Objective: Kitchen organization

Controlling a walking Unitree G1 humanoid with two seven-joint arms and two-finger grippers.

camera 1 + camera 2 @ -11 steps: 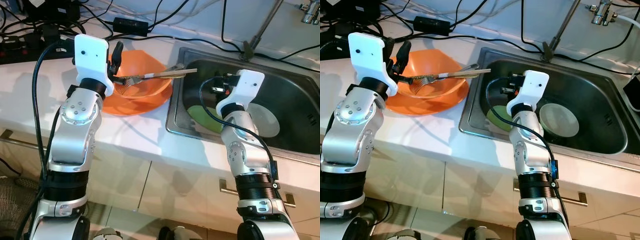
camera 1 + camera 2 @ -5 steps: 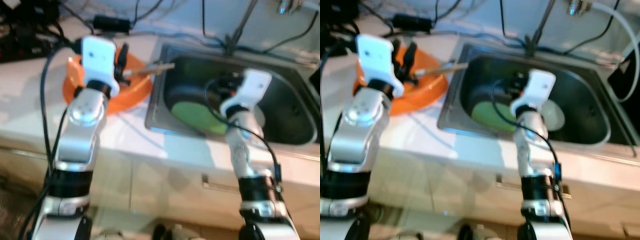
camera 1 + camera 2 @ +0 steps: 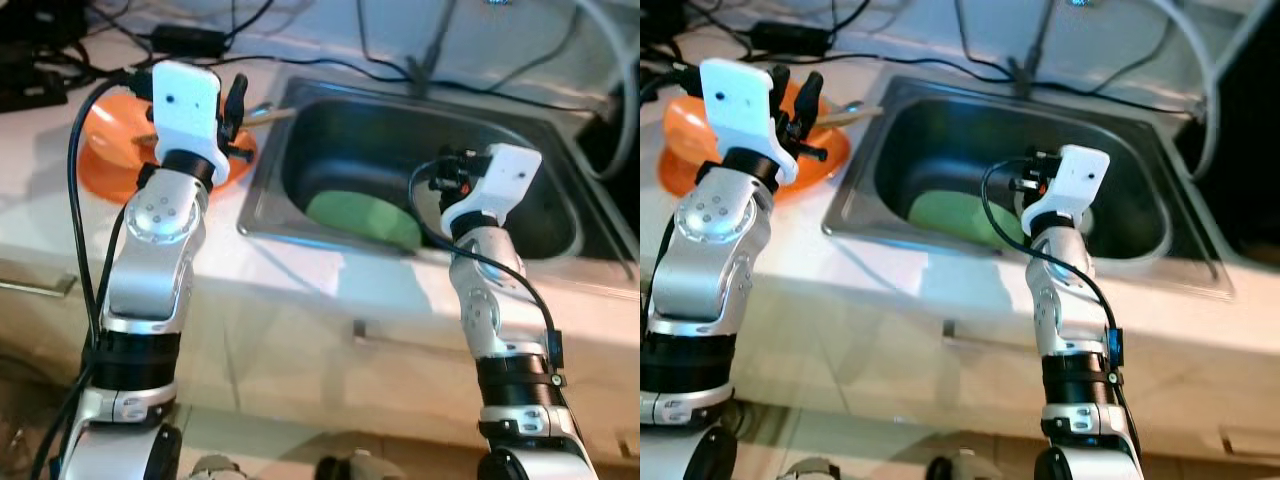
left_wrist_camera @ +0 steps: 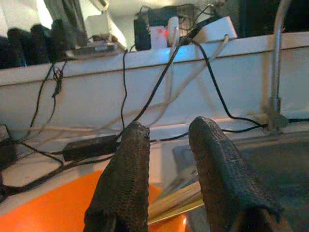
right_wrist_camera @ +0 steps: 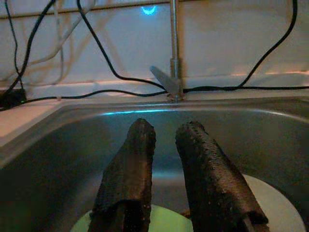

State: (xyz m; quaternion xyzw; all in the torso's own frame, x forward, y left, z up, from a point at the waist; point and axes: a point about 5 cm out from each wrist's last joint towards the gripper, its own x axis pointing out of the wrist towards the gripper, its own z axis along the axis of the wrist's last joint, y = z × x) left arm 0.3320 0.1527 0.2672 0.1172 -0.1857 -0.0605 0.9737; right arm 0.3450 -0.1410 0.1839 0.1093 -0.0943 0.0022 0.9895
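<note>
Above the orange bowl, the left gripper is hovering with fingers parted, holding nothing, seemingly readying for the utensils resting there. Over the sink, the right gripper is waiting unclenched above the green plate.

1. Orange bowl on the white counter, far left; pale wooden utensil handles across its rim
2. Green plate and white plate in the grey steel sink
3. Black cables trailing over the white back wall
4. Black textured fingers; white wrist housings, silver arms
</note>
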